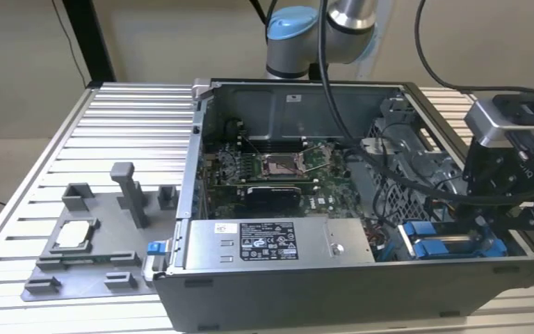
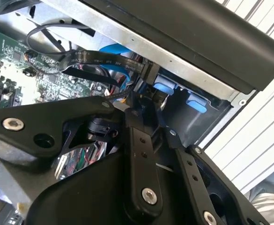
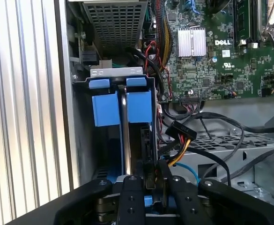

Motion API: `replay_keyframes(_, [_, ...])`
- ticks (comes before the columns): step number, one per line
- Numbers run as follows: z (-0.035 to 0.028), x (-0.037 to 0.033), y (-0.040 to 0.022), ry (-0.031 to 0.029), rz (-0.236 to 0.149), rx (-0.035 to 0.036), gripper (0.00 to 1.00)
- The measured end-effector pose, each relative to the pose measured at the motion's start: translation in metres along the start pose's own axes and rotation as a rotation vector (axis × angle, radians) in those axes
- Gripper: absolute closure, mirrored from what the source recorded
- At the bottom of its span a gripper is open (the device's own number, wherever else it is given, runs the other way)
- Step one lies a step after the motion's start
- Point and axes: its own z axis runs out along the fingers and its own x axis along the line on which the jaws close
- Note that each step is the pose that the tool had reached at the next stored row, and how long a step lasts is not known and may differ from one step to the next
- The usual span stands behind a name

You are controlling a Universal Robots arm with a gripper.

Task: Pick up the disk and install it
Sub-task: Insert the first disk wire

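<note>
The disk (image 3: 125,136) stands on edge in the drive bay at the front corner of the open computer case (image 1: 341,292), on the exterior view's right. Its blue frame (image 3: 139,105) shows two blue tabs at the end away from me. My gripper (image 3: 151,185) reaches into this bay, with one black finger (image 3: 129,197) on each side of the disk's near end, open and not gripping it. In the exterior view the gripper (image 1: 494,223) hangs just above the blue frame (image 1: 434,247). The second wrist view has the blue tabs (image 2: 162,89) just beyond the gripper (image 2: 144,101).
A grey power-supply box (image 1: 277,243) lies in the case beside the bay, with the motherboard (image 1: 277,174) behind it. Black, red and yellow cables (image 3: 183,136) run close to the disk. A grey fixture plate (image 1: 91,243) holding a small silver chip (image 1: 72,233) sits outside the case.
</note>
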Motion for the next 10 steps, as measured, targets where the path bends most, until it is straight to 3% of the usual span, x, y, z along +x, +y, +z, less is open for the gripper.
replay_keyframes(6, [-0.0254,-0.0018,0.001,0.0004,0.002,0.0006,0.0])
replay_keyframes(10, [-0.0264,-0.0019,0.0012,-0.0004,0.005,0.0039,0.0])
